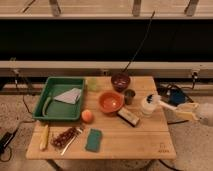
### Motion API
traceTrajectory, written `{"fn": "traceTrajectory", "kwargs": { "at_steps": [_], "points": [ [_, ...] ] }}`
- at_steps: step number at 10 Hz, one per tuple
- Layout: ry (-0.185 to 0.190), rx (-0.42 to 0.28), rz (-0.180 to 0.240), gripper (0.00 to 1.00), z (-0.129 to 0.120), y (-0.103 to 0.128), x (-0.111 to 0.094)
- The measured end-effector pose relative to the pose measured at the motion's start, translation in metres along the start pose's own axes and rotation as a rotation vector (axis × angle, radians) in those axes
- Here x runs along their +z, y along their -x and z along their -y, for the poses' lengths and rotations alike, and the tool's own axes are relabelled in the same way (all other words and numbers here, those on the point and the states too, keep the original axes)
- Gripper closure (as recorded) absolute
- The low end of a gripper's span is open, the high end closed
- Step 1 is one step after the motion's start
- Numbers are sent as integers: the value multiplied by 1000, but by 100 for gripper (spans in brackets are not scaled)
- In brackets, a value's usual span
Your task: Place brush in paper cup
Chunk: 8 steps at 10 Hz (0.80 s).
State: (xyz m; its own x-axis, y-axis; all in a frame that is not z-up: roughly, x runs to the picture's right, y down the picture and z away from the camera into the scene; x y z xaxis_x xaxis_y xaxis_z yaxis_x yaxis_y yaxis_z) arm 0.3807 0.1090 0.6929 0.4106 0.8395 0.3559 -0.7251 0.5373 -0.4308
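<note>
Brush over the cup, claw at the right edge.

On the desk (115,145), the cup (146,106) stands right of the bowl (110,101); the brush (161,102) has its head at the cup's rim, handle running right and slightly down to the claw (186,111), which lies off the desk's right edge, seemingly gripping the handle's end.

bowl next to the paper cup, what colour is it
Orange bowl, clearest in the camera view; the gripper is right of the paper cup.
</note>
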Motion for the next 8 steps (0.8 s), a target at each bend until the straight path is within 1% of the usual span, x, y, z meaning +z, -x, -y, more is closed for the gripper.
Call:
{"fn": "traceTrajectory", "kwargs": {
  "at_steps": [2,3,4,7,8],
  "points": [
    [26,-52,-15,100,0,17,-12],
    [49,-89,-27,100,-3,30,-16],
    [65,-113,-41,100,-4,36,-17],
    [120,-172,-113,100,-8,39,-5],
    [143,-189,-144,100,-9,38,1]
  ]
}}
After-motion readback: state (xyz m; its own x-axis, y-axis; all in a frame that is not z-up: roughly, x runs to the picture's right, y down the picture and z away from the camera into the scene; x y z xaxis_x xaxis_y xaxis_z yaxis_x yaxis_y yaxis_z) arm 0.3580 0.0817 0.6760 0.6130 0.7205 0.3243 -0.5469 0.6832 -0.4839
